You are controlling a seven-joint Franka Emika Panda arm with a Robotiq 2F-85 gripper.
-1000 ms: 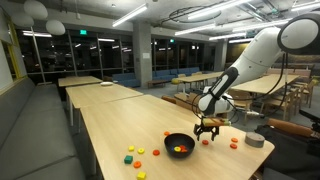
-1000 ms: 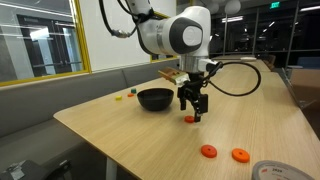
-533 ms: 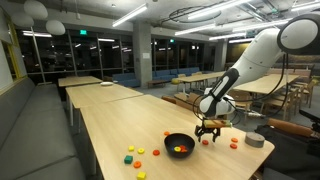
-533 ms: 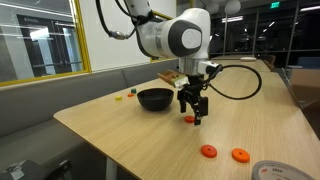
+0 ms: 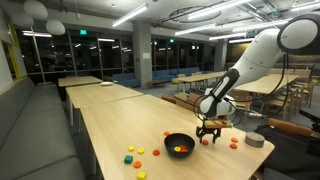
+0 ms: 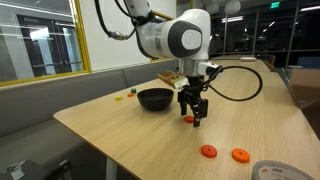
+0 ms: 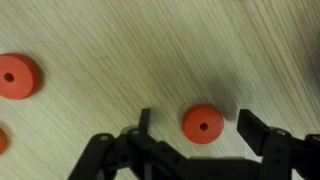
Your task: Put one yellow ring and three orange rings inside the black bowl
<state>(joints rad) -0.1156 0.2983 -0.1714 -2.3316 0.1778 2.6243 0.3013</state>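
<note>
My gripper [image 7: 195, 125] is open and hangs just above the table, with one orange ring [image 7: 202, 123] lying flat between its fingers, touching neither. Another orange ring [image 7: 17, 76] lies at the left of the wrist view, and the edge of a third shows at the lower left. In both exterior views the gripper [image 6: 194, 115] [image 5: 207, 134] stands beside the black bowl [image 6: 154, 99] [image 5: 179, 146], which holds small coloured pieces. Two more orange rings [image 6: 208, 151] [image 6: 240, 155] lie nearer the table's edge.
A grey tape roll [image 5: 255, 140] [image 6: 281, 171] lies near the table's end. Small yellow, green and orange pieces [image 5: 139, 152] are scattered on the bowl's other side. A black cable loops through the air beside the arm.
</note>
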